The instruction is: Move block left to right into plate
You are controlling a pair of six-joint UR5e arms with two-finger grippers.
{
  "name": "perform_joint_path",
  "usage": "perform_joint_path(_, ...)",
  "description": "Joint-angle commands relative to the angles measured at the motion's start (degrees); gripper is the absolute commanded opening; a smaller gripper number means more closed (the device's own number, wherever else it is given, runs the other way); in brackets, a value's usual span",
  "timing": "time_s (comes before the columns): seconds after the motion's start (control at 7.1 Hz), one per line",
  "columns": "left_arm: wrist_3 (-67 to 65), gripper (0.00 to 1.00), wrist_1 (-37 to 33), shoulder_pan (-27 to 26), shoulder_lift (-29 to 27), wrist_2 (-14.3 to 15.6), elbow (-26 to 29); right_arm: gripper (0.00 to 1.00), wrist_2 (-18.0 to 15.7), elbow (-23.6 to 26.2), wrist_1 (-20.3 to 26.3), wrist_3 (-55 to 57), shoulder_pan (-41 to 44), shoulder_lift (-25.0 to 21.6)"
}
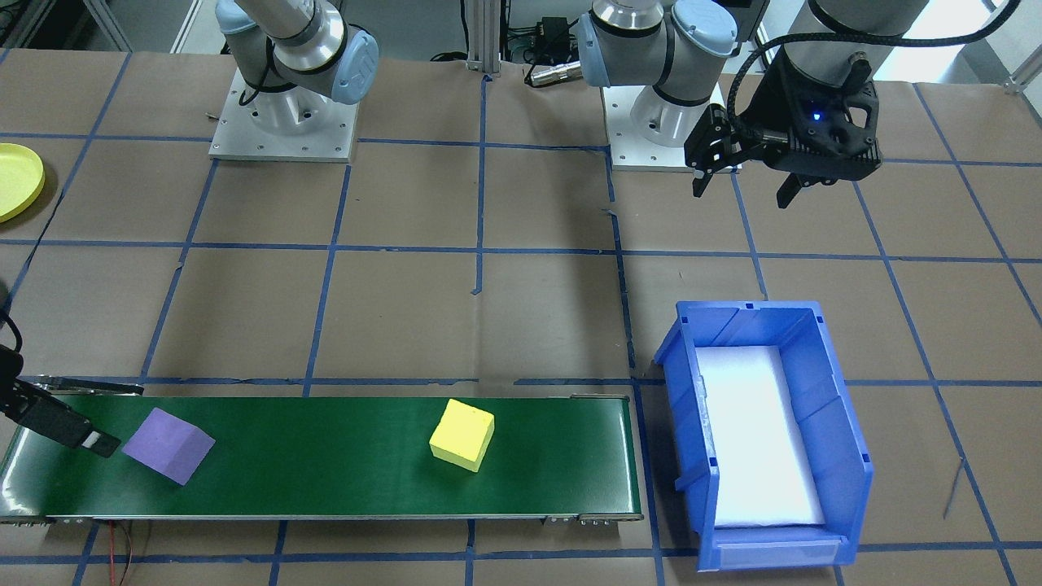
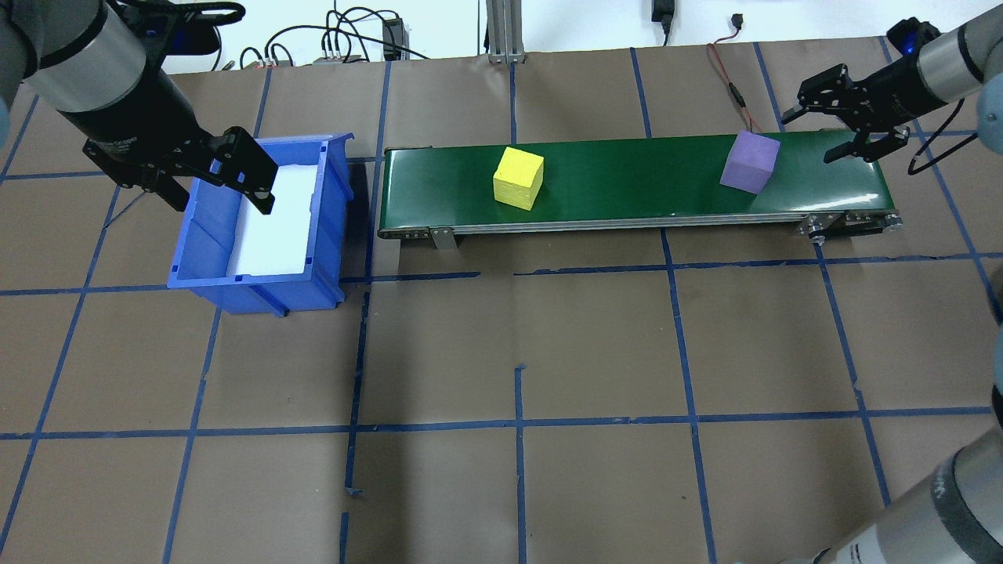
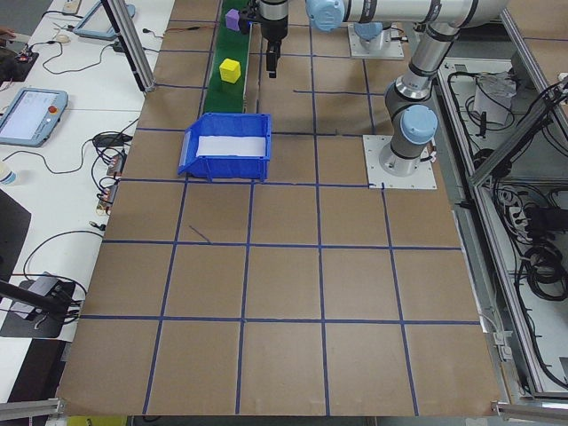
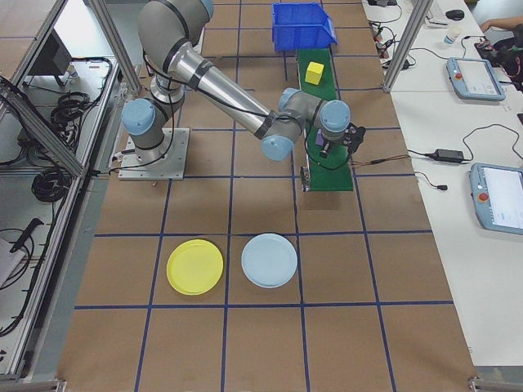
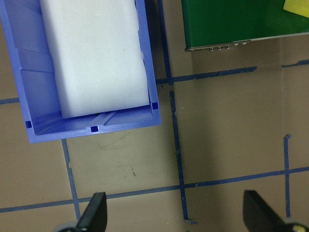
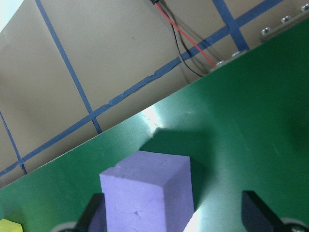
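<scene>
You have two foam cubes on the green conveyor belt (image 2: pixel 627 184), two plates on the table, one blue bin (image 2: pixel 258 227) and two arms.

Nearest the robot, in the exterior right view alone, lie both plates side by side on the brown paper: the yellow plate (image 4: pixel 194 267) and a pale blue plate (image 4: pixel 269 260), well apart from the belt. The front-facing view catches only an edge of the yellow one at its left border; the overhead view shows neither.

Farther out, the belt carries the yellow cube (image 2: pixel 518 178) toward its left end and the purple cube (image 2: pixel 750 161) toward its right end. The right gripper (image 2: pixel 842 125) hangs just beside the purple cube, fingers spread and holding nothing; its wrist camera shows the cube between the two fingertips, though you cannot tell contact.

The left gripper (image 2: pixel 219 184) hovers over the table beside the bin, jaws apart and empty. Its wrist view shows white foam lining the bin floor.
</scene>
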Motion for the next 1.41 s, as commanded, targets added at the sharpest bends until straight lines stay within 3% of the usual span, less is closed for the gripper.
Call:
perform_joint_path(0.0,0.0,1.0,0.0,0.2,0.1,-0.2,0.3,1.0,-2.6,0.4,-0.9,1.2,1.2,0.9)
perform_joint_path(0.7,0.2,1.0,-0.1,0.3,1.5,0.0,-0.8,1.0,-1.9,0.6,-4.0,1.2,1.2,3.8)
perform_joint_path(0.84,0.3,1.0,0.4,0.4,1.4,0.0,-0.9,0.84,-2.3,0.6,-4.0,1.2,1.2,3.9)
perform_joint_path(1.13,0.2,1.0,0.6,0.5,1.3,-0.1,-0.9,0.33,-4.8,1.0,-3.3,1.2,1.2,3.8)
perform_joint_path(1.27,0.2,1.0,0.6,0.6,1.1,-0.1,-0.9,0.23,-5.9,0.1,-3.1,1.2,1.1,3.1)
